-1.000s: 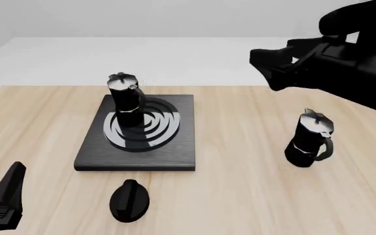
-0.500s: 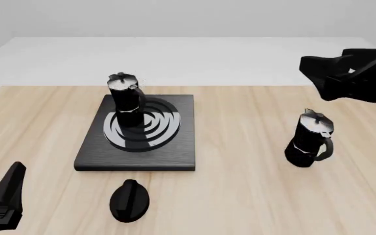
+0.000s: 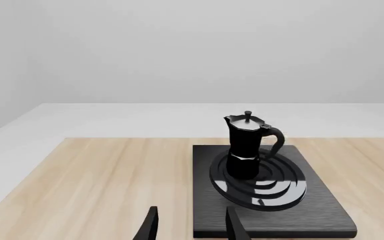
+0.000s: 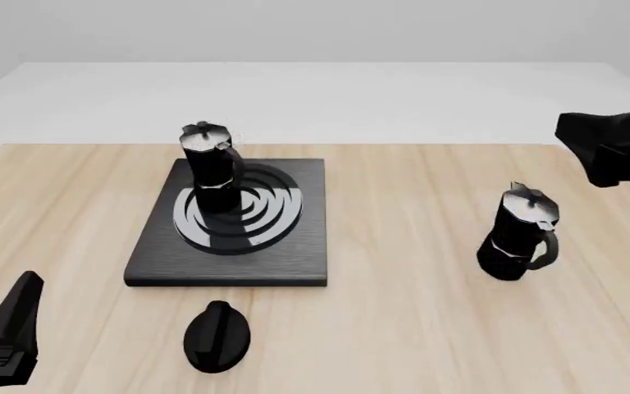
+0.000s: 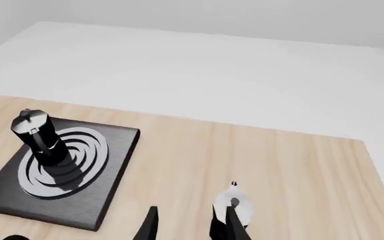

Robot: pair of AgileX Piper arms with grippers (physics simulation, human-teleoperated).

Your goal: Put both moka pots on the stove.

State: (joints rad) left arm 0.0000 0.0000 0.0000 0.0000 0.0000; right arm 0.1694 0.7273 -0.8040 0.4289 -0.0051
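One moka pot (image 4: 210, 167) stands upright on the back of the stove (image 4: 291, 261), over its silvery rings. The other moka pot (image 4: 520, 233) stands on the table (image 4: 403, 328) well to the right of the stove. My right gripper (image 4: 580, 149) hovers open above and to the right of that pot, holding nothing. In the right wrist view this pot (image 5: 237, 209) shows partly behind a fingertip (image 5: 231, 224), with the stove (image 5: 114, 172) and its pot (image 5: 40, 138) farther off. My left gripper (image 4: 9, 328) rests open at the near left corner; its wrist view shows the stove (image 3: 315, 216) and pot (image 3: 247, 144).
A black oval knob (image 4: 216, 335) lies on the table just in front of the stove. The wooden table ends at a pale floor beyond its far edge.
My right gripper has drawn back to the right, away from the stove, and now sits near the right edge. Both pots and the left arm have stayed put.
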